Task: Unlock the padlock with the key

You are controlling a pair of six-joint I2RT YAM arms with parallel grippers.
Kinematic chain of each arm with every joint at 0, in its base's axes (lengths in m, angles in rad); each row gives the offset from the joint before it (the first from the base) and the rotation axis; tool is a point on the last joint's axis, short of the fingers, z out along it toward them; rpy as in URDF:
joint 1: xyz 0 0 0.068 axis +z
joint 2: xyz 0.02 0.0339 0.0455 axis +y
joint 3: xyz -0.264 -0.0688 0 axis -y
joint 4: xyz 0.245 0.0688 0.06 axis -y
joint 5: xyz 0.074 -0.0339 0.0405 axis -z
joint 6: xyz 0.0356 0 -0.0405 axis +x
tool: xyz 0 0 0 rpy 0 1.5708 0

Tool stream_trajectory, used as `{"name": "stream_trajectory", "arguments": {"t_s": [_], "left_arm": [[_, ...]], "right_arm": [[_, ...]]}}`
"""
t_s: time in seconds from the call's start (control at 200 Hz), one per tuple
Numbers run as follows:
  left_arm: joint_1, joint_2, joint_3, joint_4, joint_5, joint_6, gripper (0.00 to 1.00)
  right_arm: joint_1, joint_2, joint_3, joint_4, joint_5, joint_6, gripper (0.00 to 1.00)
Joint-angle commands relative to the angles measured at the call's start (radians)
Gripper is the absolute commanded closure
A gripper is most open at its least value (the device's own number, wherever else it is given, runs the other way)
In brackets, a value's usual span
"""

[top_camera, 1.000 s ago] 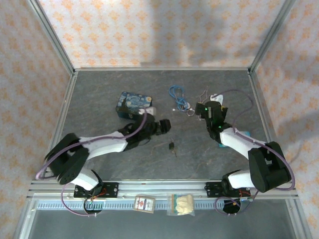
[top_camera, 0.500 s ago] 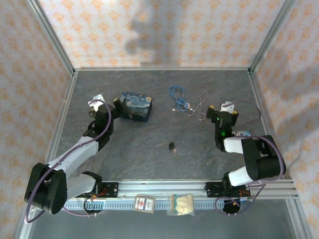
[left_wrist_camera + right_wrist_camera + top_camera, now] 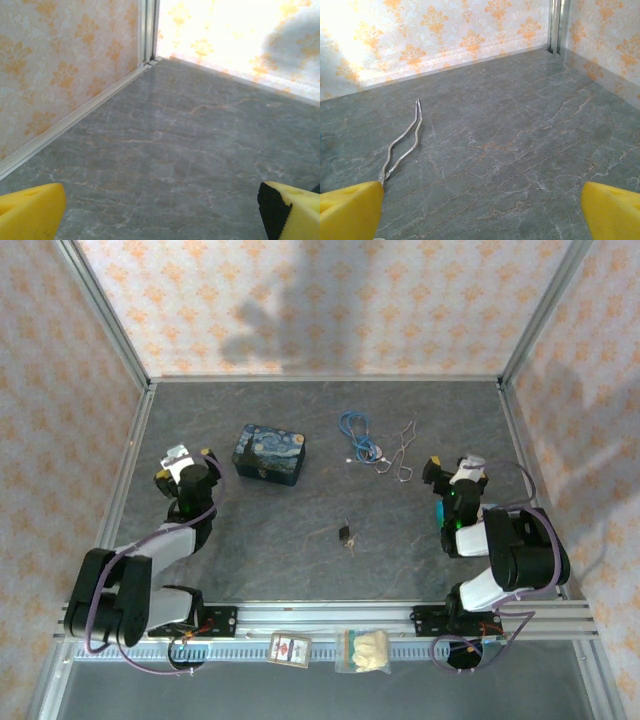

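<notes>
The tiny dark padlock (image 3: 345, 533) lies on the grey table near the middle. A small pale bit at its near side may be the key (image 3: 350, 547), too small to be sure. My left gripper (image 3: 185, 462) sits far to the padlock's left, by the left wall. It is open, and its yellow fingertips (image 3: 30, 210) have only bare table between them. My right gripper (image 3: 457, 468) is far to the padlock's right, also open, its yellow fingertips (image 3: 612, 210) wide apart with nothing held.
A blue-and-yellow painted tin (image 3: 268, 453) stands back left of the padlock. A blue coil (image 3: 358, 435) and metal tongs lie at the back; the tongs are ahead and to the left of the right gripper. Walls close both sides.
The left arm has swung back from beside the tin to the left wall, its jaws opening wider. The right arm has drawn back to the right. The padlock has not moved.
</notes>
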Motion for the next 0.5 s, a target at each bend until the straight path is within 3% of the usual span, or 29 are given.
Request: {"name": "stream_trajectory", "arguments": {"t_s": [0.0,0.235,0.32,0.42,0.495], "left_arm": [[0.007,0.057,-0.095,0.324,0.02,0.089,0.01],[0.026,0.193,-0.209,0.709,0.159,0.168,0.01],[0.028,0.335,-0.268,1.022,0.208,0.214,0.01],[0.028,0.252,-0.277,0.895,0.204,0.182,0.01],[0.028,0.3,-0.253,0.929,0.235,0.215,0.01]], "right_arm": [[0.0,-0.006,0.003,0.052,-0.015,0.004,0.0],[0.0,-0.004,0.003,0.054,-0.016,0.002,0.0],[0.0,-0.004,0.006,0.053,-0.016,0.002,0.0],[0.0,-0.003,0.005,0.053,-0.017,0.001,0.0],[0.002,-0.005,0.006,0.052,-0.017,0.001,0.0]]}}
